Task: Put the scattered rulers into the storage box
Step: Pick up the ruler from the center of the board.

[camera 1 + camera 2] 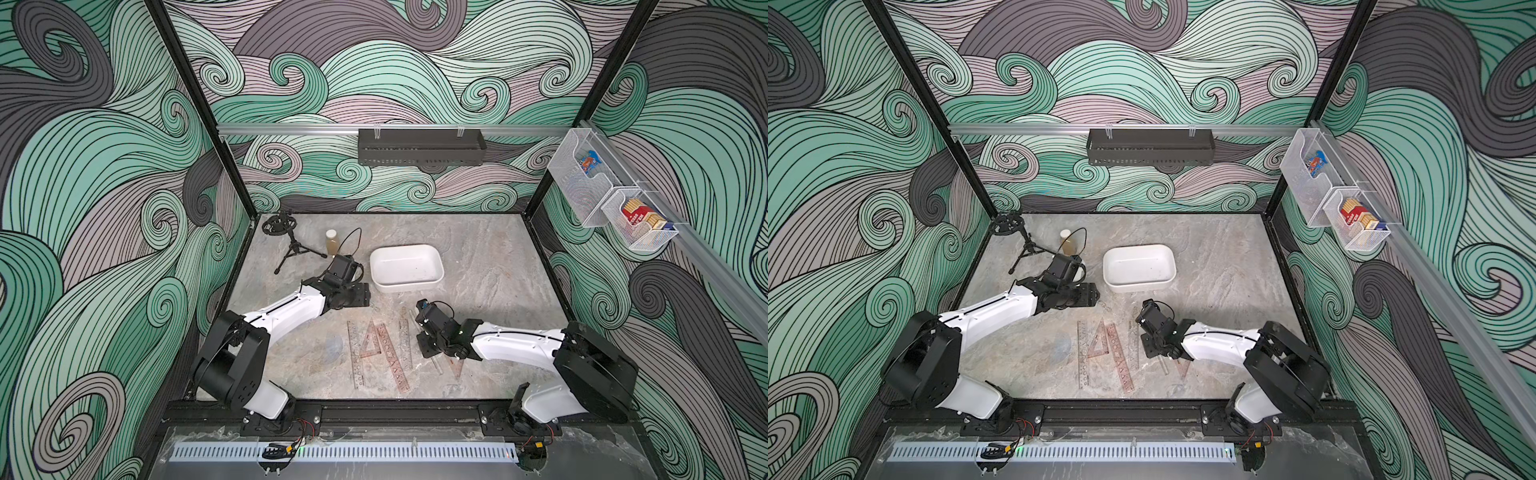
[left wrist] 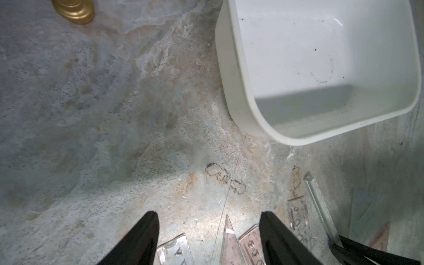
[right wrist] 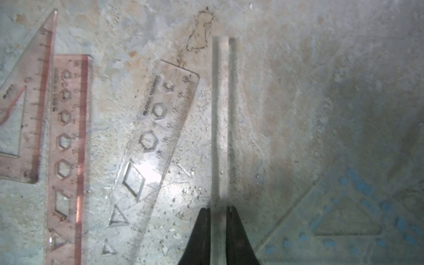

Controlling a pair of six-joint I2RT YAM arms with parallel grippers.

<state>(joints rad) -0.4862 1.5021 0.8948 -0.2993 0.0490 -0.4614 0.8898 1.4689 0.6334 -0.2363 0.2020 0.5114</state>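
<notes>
The scattered rulers lie flat on the table in front of the white storage box (image 1: 409,286) (image 1: 1138,286) (image 2: 298,57). They are a long clear ruler (image 1: 356,357), a pinkish set square (image 1: 376,340) (image 3: 34,103), a pink ruler (image 1: 392,359) (image 3: 68,149) and a clear ruler (image 3: 160,142). My right gripper (image 1: 426,349) (image 3: 219,210) points down and is shut on a narrow clear ruler (image 3: 220,114). Beside it lies a clear set square with blue marks (image 3: 344,218). My left gripper (image 1: 363,296) (image 2: 208,214) hangs open and holds nothing, left of the box and over the rulers' far ends.
A capped bottle (image 1: 331,243) (image 2: 73,10) and a small black tripod stand (image 1: 291,243) stand at the back left. A long black perforated tray (image 1: 419,147) hangs on the back wall. White mesh baskets (image 1: 602,195) hang on the right wall.
</notes>
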